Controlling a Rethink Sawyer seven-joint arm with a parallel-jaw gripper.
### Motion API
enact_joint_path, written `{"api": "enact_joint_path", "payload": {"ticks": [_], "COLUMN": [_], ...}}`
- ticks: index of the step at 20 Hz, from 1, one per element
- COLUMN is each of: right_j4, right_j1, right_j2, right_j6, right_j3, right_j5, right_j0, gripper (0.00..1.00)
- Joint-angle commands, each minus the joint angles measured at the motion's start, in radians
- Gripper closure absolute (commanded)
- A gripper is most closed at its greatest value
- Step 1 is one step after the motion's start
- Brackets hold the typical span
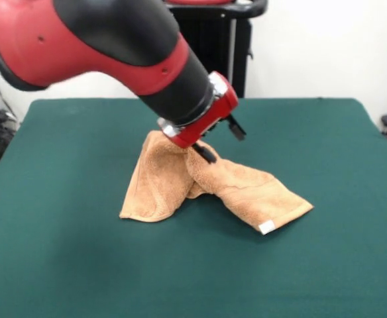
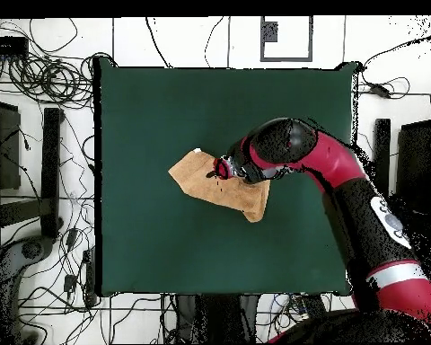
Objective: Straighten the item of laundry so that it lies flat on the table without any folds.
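The item of laundry [image 1: 246, 192], an orange-tan terry towel, lies crumpled near the middle of the table [image 1: 81, 265]. Its middle is pulled up into a ridge, with one flap draping toward the front left and another toward the front right. A small white tag [image 1: 267, 226] marks the front right corner. My gripper [image 1: 203, 151] comes down at a slant onto the top of that ridge and is open, with one finger at the cloth. In the overhead view the towel [image 2: 201, 180] shows as a folded strip, with the gripper [image 2: 223, 168] over its middle on the green table [image 2: 165, 243].
The red and black arm [image 1: 114, 40] crosses the upper left of the front view and hides the table's far side behind it. Cables [image 2: 39, 81] and dark stands lie on the floor beside the table's edge in the overhead view.
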State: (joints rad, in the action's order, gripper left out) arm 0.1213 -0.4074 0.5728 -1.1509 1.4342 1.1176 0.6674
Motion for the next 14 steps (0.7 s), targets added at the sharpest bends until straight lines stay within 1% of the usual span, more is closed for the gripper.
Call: {"api": "enact_joint_path", "payload": {"ticks": [1, 7, 9, 14], "right_j4": [0.026, 0.053, 0.064, 0.080], "right_j1": [0.033, 0.057, 0.078, 0.100], "right_j2": [0.081, 0.074, 0.070, 0.070], "right_j6": [0.122, 0.114, 0.113, 0.101], "right_j3": [-0.045, -0.049, -0.056, -0.044], "right_j5": [0.030, -0.036, -0.067, -0.135], "right_j0": [-0.018, -0.033, -0.040, -0.044], "gripper": [0.00, 0.00, 0.00, 0.00]}}
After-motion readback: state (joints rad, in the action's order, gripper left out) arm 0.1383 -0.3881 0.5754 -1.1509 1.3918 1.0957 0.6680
